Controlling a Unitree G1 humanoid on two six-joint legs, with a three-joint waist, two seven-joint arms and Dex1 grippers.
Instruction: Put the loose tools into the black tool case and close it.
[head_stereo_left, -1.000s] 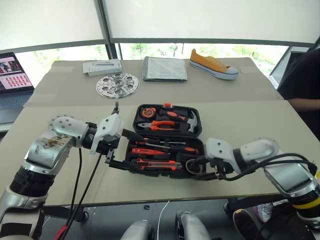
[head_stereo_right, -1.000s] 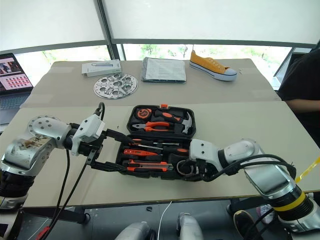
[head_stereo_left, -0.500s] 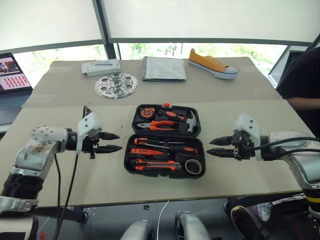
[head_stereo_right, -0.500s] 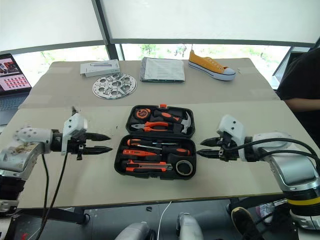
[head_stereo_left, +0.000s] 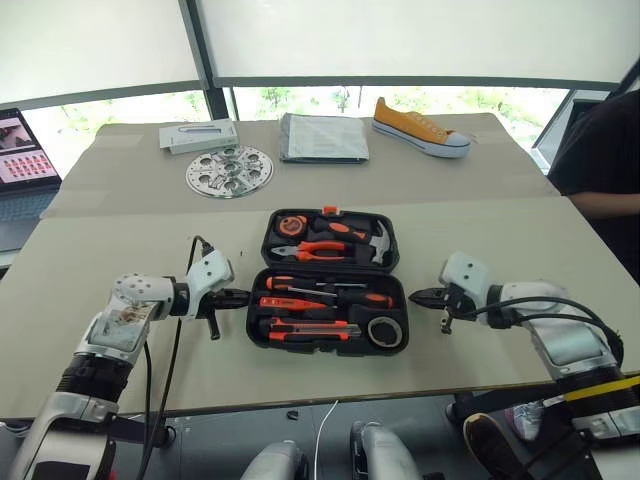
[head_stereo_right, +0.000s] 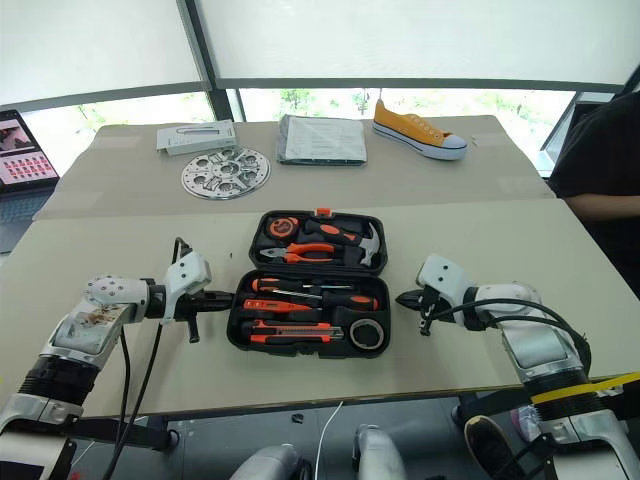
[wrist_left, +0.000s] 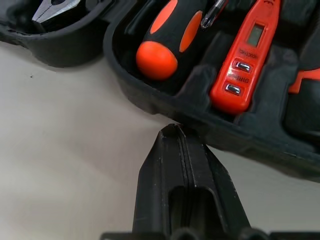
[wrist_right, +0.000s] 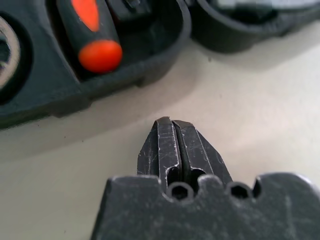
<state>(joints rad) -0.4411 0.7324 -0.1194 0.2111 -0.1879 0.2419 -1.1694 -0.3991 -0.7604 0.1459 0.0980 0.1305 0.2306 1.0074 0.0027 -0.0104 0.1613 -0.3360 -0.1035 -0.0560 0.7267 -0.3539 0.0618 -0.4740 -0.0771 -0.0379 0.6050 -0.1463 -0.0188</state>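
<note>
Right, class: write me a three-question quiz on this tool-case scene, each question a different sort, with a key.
1. True or false: the black tool case lies open on the table.
2. Multiple choice: the left gripper and right gripper are A) both open, B) both shut and empty, C) each holding a screwdriver.
3. Fill in: beyond the case, the yellow ___ rests at the far edge of the table.

Key: 1 true; 2 B; 3 sneaker. In the near half of the case, the tape roll sits nearest the right gripper, and the tester screwdriver lies in its recess near the left one.
</note>
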